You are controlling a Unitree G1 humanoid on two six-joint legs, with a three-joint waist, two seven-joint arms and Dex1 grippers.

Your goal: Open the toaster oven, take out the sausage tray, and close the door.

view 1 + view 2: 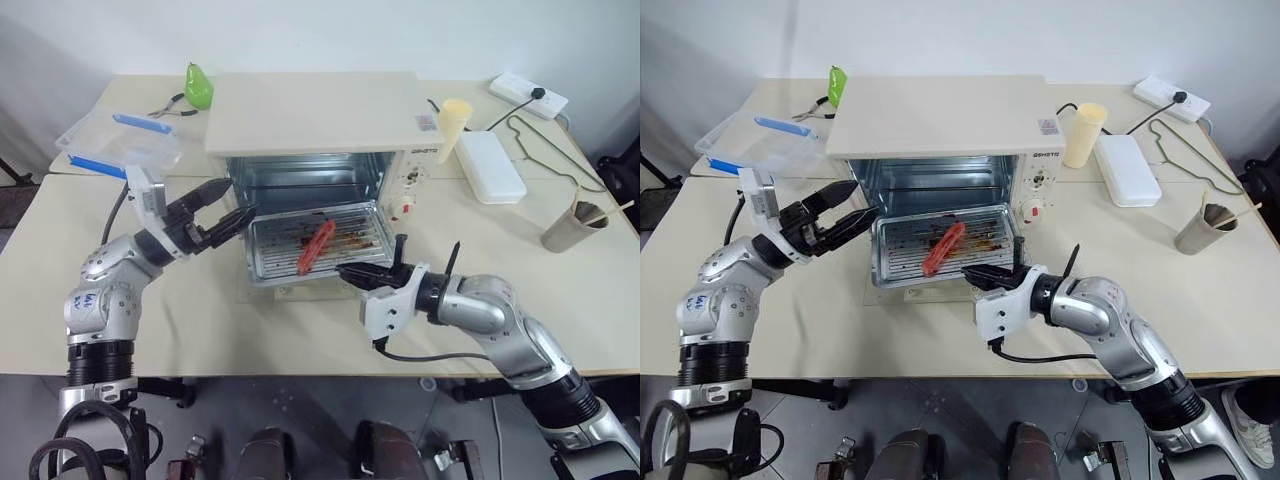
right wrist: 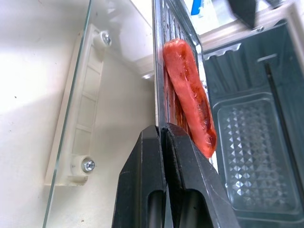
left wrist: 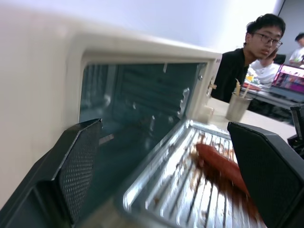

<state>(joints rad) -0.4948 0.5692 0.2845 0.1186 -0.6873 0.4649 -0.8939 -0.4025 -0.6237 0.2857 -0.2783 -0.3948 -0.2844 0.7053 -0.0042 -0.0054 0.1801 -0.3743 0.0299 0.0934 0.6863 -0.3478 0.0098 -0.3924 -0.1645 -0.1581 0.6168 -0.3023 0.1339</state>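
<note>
The cream-white toaster oven (image 1: 320, 110) stands at the middle of the table with its glass door (image 2: 71, 118) folded down flat in front. The silver sausage tray (image 1: 275, 250) is drawn partly out over the door, with a red sausage (image 1: 316, 247) and brown streaks on it. My right gripper (image 1: 350, 272) is shut on the tray's front rim, its fingers (image 2: 147, 156) pinching the thin metal edge just beside the sausage (image 2: 190, 99). My left gripper (image 1: 238, 200) is open at the tray's left side, level with the oven's mouth, its fingers (image 3: 76, 161) holding nothing.
A clear plastic box with blue clips (image 1: 120, 140) and a green pear (image 1: 198, 86) sit at the back left. A cream cup (image 1: 453, 125), flat white box (image 1: 490, 165), power strip (image 1: 528, 95), wire hanger (image 1: 545, 145) and metal cup (image 1: 570, 228) lie to the right. A person (image 3: 242, 61) sits beyond the table.
</note>
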